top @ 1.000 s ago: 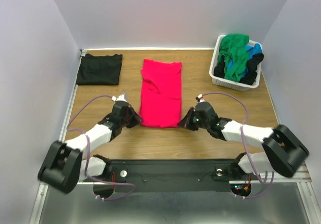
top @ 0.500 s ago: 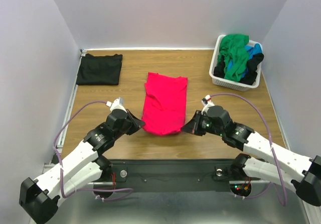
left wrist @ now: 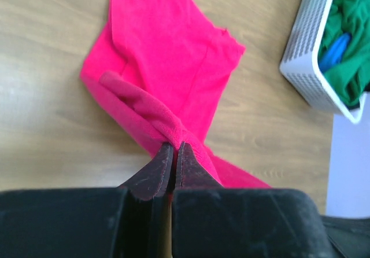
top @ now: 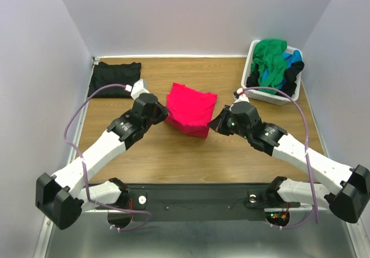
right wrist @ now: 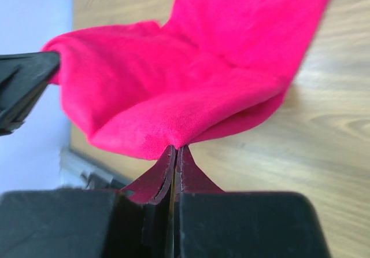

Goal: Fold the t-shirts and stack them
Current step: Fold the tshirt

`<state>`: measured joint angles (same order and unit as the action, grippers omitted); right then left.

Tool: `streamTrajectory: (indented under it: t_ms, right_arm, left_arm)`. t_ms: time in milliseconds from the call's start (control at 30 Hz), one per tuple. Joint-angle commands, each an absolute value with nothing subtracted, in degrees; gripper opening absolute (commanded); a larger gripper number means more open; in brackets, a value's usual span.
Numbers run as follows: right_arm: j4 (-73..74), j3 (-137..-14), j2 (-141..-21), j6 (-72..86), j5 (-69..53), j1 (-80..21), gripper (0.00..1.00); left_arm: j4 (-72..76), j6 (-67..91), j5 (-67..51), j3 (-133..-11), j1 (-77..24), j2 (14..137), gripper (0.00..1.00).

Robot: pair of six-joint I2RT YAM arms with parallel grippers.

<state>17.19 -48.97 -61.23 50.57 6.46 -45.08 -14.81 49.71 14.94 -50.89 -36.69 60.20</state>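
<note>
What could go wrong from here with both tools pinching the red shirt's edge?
The left tool and right tool each pinch only a thin bit of the red shirt, so it may slip out mid-fold.
The cloth sags between them, so the fold may land uneven.

The wooden table (top: 173, 157) carries three things: a folded black t-shirt (top: 114, 79) at its far left corner, a pinkish-red t-shirt (top: 192, 106) in the middle with its near edge raised off the wood, and a white basket (top: 277, 98) at the far right corner.
</note>
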Motion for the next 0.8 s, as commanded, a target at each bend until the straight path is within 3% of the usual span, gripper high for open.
streamTrajectory:
  t_ms: [0,333,667,767]
  right_arm:
    - [17.84,-54.14,-62.31,48.52,12.39,-42.28,0.0]
    - [17.67,-57.65,-71.36,44.74,3.61,-30.24,0.0]
    - [17.14,-61.35,-78.57,42.63,0.09,-26.46,0.0]
    - [16.62,-60.3,-77.44,41.76,-6.91,-26.46,0.0]
  left_arm:
    - [-10.73,45.44,17.32,-56.95,-34.28,64.94,0.0]
    - [-7.3,39.55,12.22,-65.12,-26.19,75.4,0.0]
    - [-5.62,37.79,8.35,-70.4,-23.91,85.69,0.0]
    - [-5.71,38.67,7.65,-68.22,-23.73,84.04,0.0]
